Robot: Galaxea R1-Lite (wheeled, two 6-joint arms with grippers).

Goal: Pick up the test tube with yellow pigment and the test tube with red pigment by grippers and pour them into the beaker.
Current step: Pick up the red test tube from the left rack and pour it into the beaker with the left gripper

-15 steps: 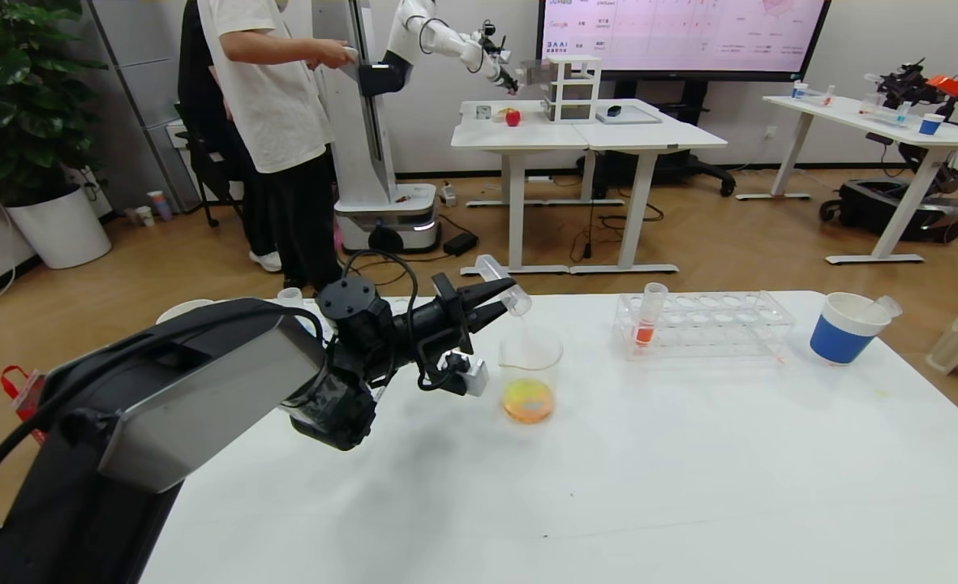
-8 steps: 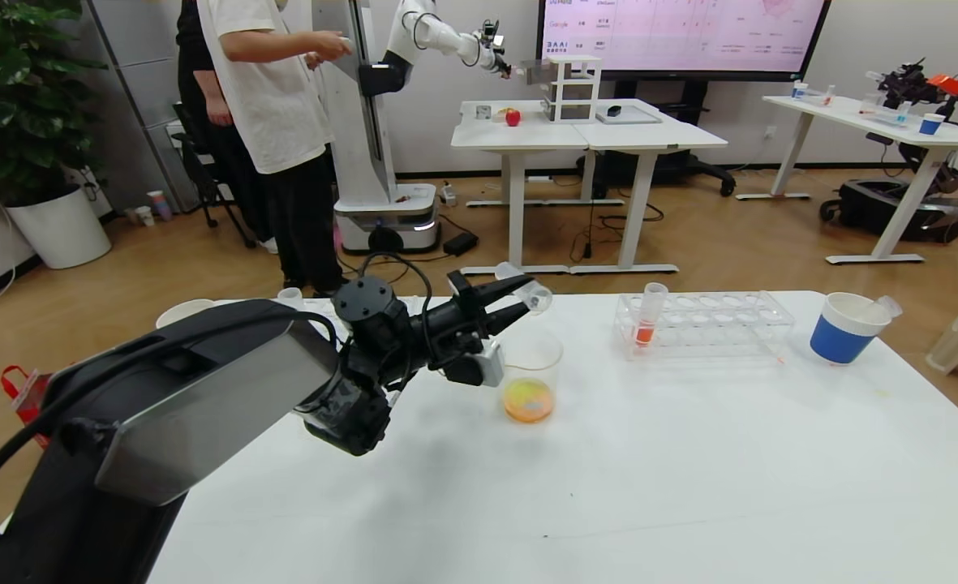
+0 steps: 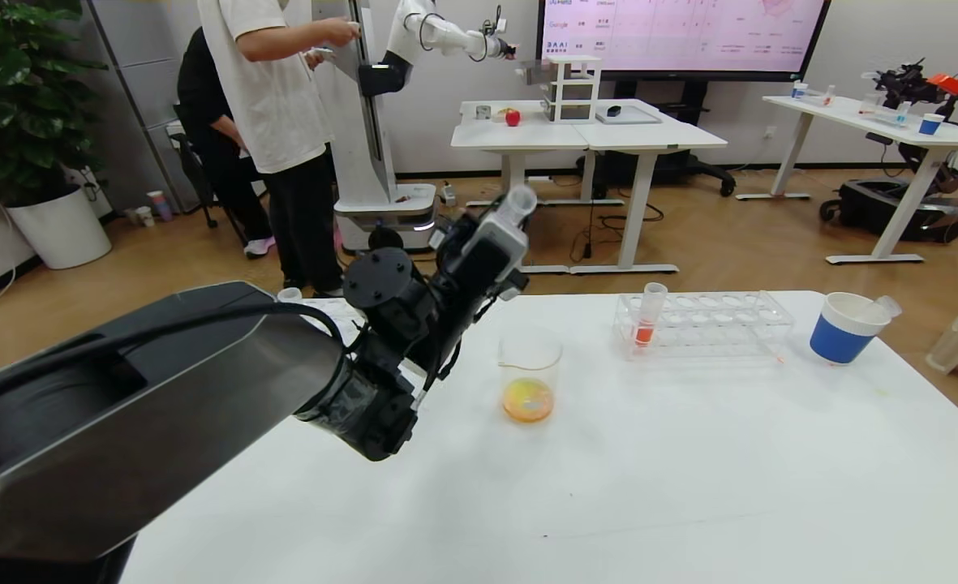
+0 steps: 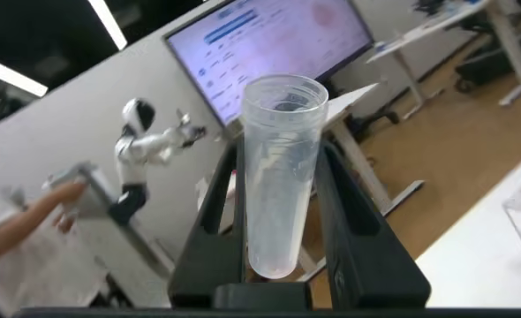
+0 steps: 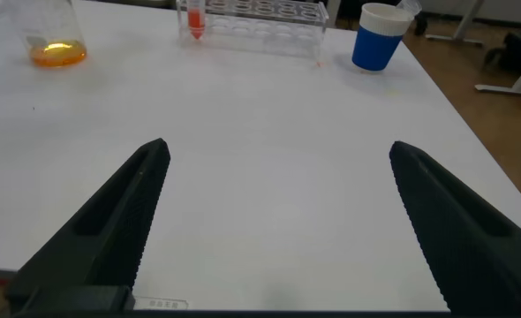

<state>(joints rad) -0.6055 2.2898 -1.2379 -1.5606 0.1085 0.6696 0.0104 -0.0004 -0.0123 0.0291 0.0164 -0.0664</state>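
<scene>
My left gripper (image 3: 504, 223) is shut on a slim clear test tube (image 3: 519, 199), held upright and high, up and to the left of the beaker (image 3: 530, 373). In the left wrist view the tube (image 4: 276, 203) sits between the black fingers (image 4: 215, 212) of the left gripper (image 4: 281, 150); it is nearly empty. The beaker holds a shallow orange-yellow liquid and also shows in the right wrist view (image 5: 56, 35). No tube with yellow liquid shows. My right gripper (image 5: 280, 148) is open and empty, low over the near table; it is out of the head view.
A clear tube rack (image 3: 706, 324) stands to the right of the beaker, with one tube of bright orange-red liquid (image 3: 647, 318) in it. A blue-and-white paper cup (image 3: 848, 326) at the far right holds an empty clear tube (image 3: 887, 307). A person and another robot are beyond the table.
My left gripper has lifted away from over the beaker and turned the tube from tilted mouth-down to upright. The level in the beaker looks the same.
</scene>
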